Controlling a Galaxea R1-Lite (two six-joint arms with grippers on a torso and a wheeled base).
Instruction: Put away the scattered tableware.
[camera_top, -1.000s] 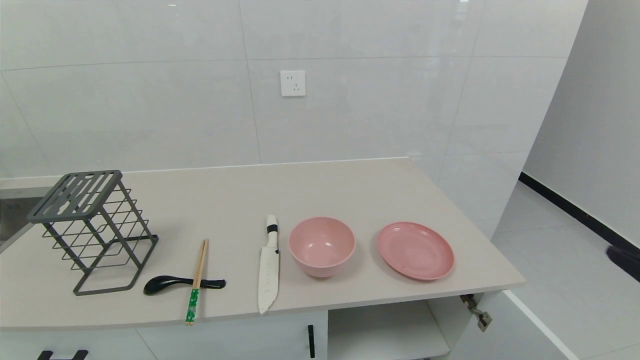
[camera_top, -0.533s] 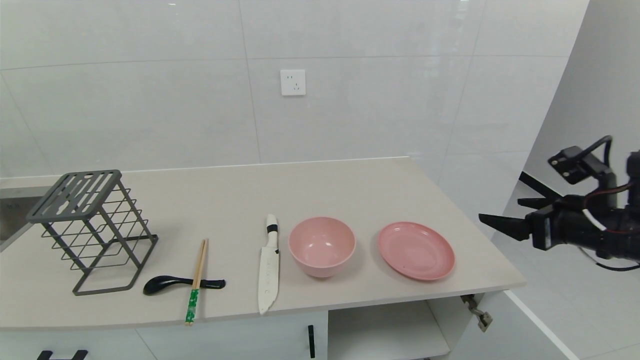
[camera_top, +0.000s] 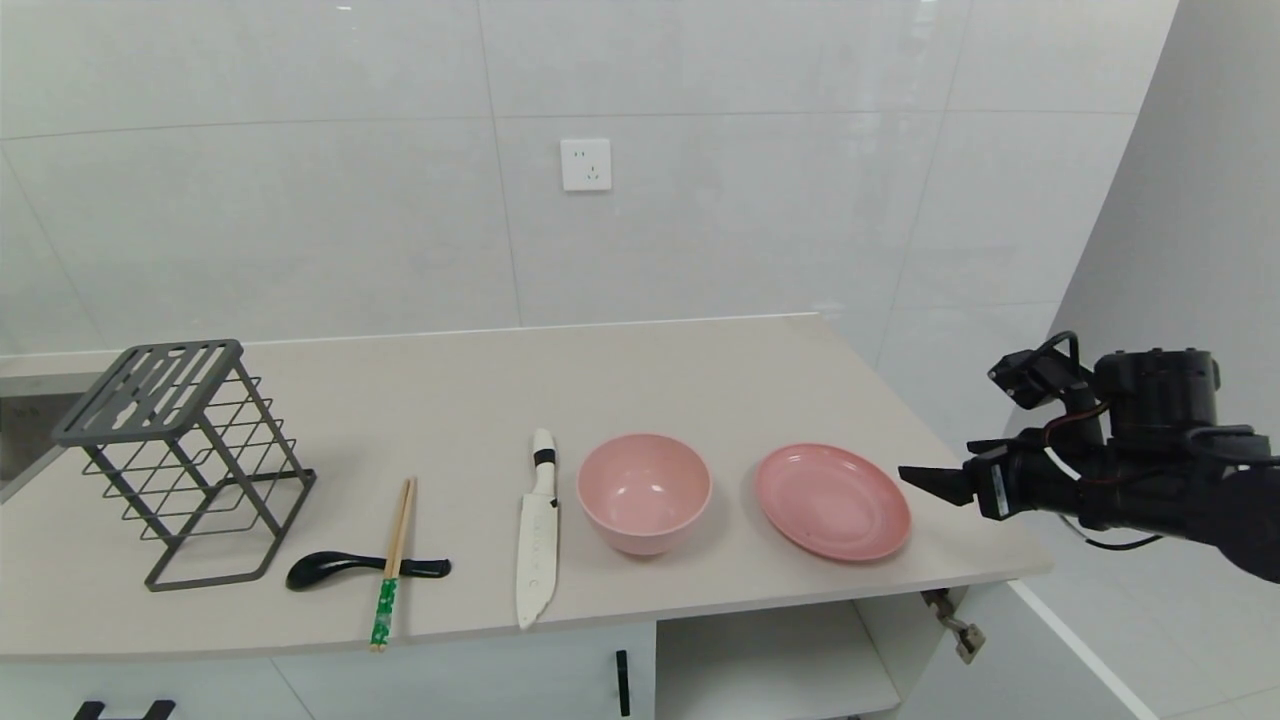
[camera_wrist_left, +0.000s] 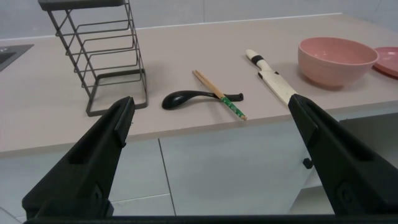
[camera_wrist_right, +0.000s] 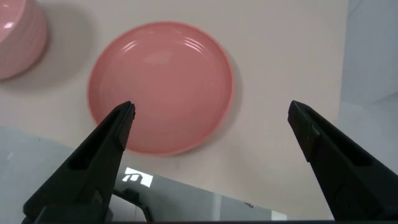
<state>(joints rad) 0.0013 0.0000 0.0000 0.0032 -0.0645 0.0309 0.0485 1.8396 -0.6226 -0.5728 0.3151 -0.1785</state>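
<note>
Right hand (camera_top: 934, 457) sits at the desk's (camera_top: 600, 380) right edge, up by the front right corner, fingers spread wide and carrying nothing, tips aimed in across the surface. And right there in front of it is the pink plate (camera_top: 832, 500), flat on the desk near that same corner, its rim just beside the fingertips. From the wrist the plate lies left of centre, reaching past the left fingertip. It's round, so no long axis to line up with; what matters is that it lies ahead, toward the desk's left edge, and low, so the likely play is a drop onto its near rim. Beyond the plate, along the front edge: the pink bowl (camera_top: 644, 492) upright, then the white knife (camera_top: 537, 540) lying front to back. Further on, the chopsticks (camera_top: 393, 565) lie across the black spoon (camera_top: 340, 568). The wire rack (camera_top: 180, 450) stands at the left end. Left hand (camera_wrist_left: 210, 102) is also wide and empty, held off the front edge facing the spoon and chopsticks, well apart from the plate. So the right arm is clearly the nearer one here. Under the front right corner a cupboard (camera_top: 780, 660) stands open.
</note>
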